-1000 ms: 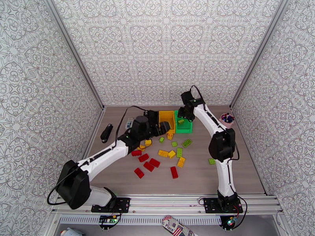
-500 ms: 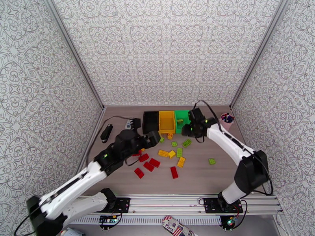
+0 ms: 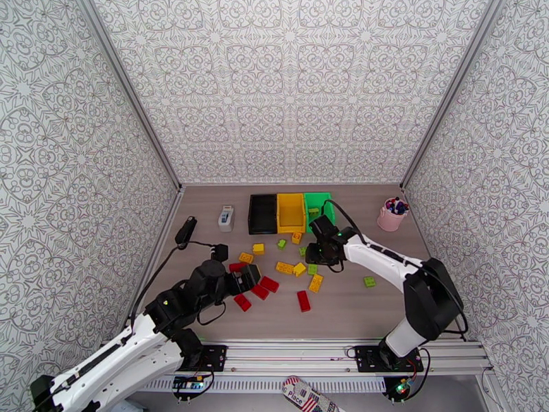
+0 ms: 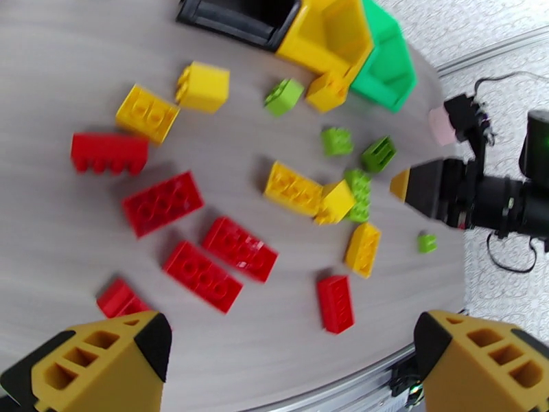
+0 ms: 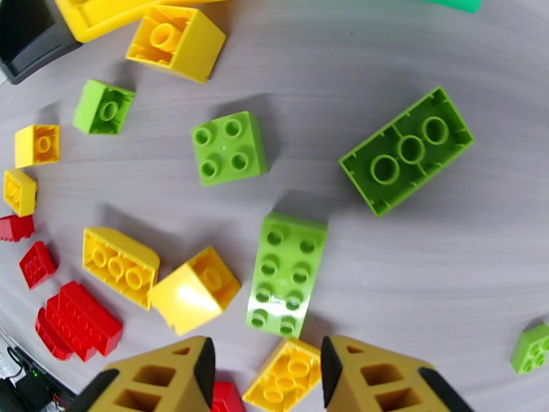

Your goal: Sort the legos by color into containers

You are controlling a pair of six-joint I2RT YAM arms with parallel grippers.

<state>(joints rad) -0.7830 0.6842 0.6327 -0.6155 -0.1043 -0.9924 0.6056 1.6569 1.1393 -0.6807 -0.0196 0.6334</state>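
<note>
Red, yellow and lime green legos lie scattered mid-table. The black bin [image 3: 263, 213], yellow bin [image 3: 290, 211] and green bin [image 3: 317, 204] stand in a row behind them. My left gripper [image 3: 248, 275] hovers wide open above the red bricks [image 4: 239, 248], holding nothing [image 4: 288, 365]. My right gripper [image 3: 317, 254] hangs over the green bricks, its fingers [image 5: 158, 379] apart and empty. Below it lie a long green brick [image 5: 285, 272], a square green one [image 5: 228, 147] and an upturned green one [image 5: 406, 151]. One green brick [image 3: 314, 213] lies inside the green bin.
A pink cup of pens [image 3: 392, 215] stands at the back right. A white-and-blue box [image 3: 226, 218] and a black object [image 3: 183, 231] sit at the back left. A lone green brick [image 3: 370, 281] lies right of the pile.
Both arms have pulled back from the bins. The left gripper moved nearer, over the red bricks. The right gripper came down from the green bin to the green bricks and narrowed its jaws.
</note>
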